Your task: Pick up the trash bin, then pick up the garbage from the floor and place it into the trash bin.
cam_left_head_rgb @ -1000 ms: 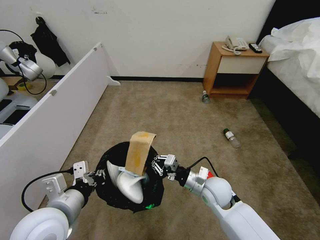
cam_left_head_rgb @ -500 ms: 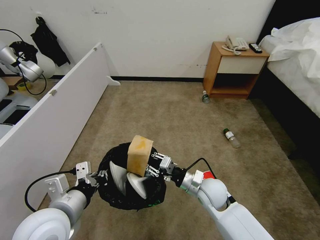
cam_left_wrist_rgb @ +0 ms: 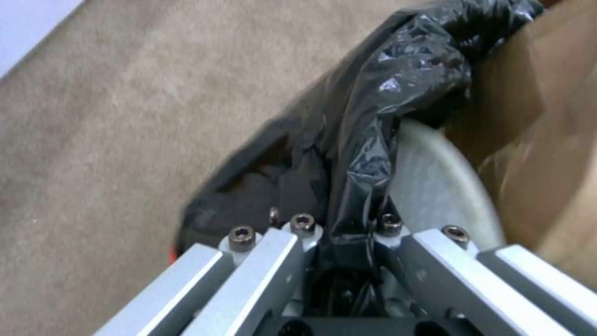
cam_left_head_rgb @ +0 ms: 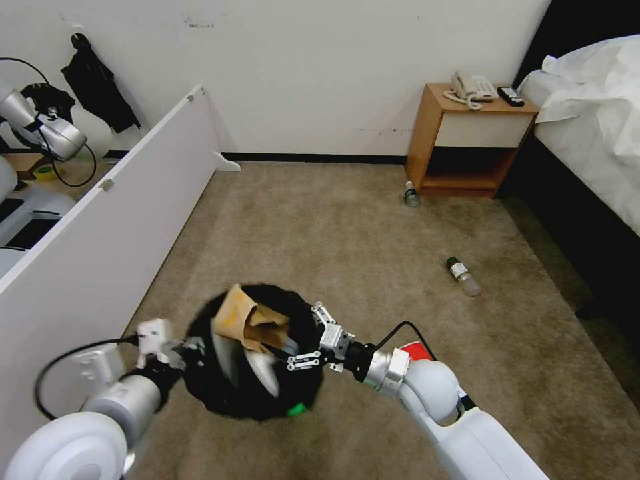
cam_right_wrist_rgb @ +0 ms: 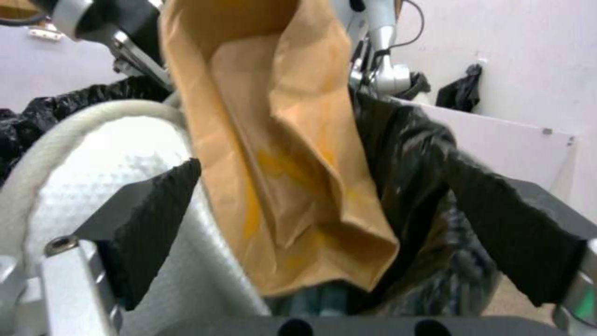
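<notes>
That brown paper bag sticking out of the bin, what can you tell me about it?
The brown paper bag is creased tan paper with yellowish stains, its open mouth gaping in the right wrist view. It stands in the trash bin, leaning toward the left gripper, beside a white slipper and against the black liner. The right gripper is at it with fingers open on either side, not clamping it.

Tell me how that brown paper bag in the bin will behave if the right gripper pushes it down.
The brown paper bag is already creased and bent over, so it will probably crumple rather than resist. It looks thin and light and may spring back up. It leans on a white slipper in the trash bin, so it could slide sideways.
</notes>
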Robot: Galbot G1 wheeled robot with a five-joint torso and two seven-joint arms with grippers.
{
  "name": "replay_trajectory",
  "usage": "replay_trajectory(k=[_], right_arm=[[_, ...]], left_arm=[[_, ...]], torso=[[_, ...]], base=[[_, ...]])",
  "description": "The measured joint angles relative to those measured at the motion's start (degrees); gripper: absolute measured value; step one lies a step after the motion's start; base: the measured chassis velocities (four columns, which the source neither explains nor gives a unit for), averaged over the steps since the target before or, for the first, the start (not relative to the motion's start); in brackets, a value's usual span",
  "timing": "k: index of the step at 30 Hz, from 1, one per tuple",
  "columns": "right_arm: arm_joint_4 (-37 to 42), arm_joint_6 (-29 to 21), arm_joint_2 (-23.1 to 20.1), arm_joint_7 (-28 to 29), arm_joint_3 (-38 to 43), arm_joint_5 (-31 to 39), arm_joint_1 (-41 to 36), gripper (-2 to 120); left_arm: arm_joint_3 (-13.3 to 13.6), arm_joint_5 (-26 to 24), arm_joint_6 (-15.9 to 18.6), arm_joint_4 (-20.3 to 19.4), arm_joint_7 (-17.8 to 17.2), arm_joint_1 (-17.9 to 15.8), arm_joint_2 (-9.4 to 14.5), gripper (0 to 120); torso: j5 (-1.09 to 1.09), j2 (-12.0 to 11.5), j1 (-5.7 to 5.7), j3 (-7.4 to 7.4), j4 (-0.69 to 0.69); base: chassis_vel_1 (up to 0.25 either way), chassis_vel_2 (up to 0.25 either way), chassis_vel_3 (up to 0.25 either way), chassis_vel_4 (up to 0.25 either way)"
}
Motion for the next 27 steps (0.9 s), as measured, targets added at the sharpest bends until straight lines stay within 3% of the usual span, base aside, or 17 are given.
replay_trajectory(k=[10, 27], right_arm=[[2.0, -1.0, -1.2, 1.0, 2.4, 4.3, -1.7, 100], [6.7, -3.7, -0.8, 3.2, 6.1, 23.0, -2.3, 100]], left_arm=[[-2.4, -1.2, 0.0, 1.4, 0.0, -1.0, 0.3, 1], [-3.4, -0.8, 0.0, 4.8, 0.0, -2.5, 0.5, 1]], torso=[[0.04, 0.0, 0.0, -0.01, 0.0], [0.03, 0.0, 0.0, 0.0, 0.0]], base=[[0.0, 0.0, 0.0, 0.0], [0.0, 0.0, 0.0, 0.0]])
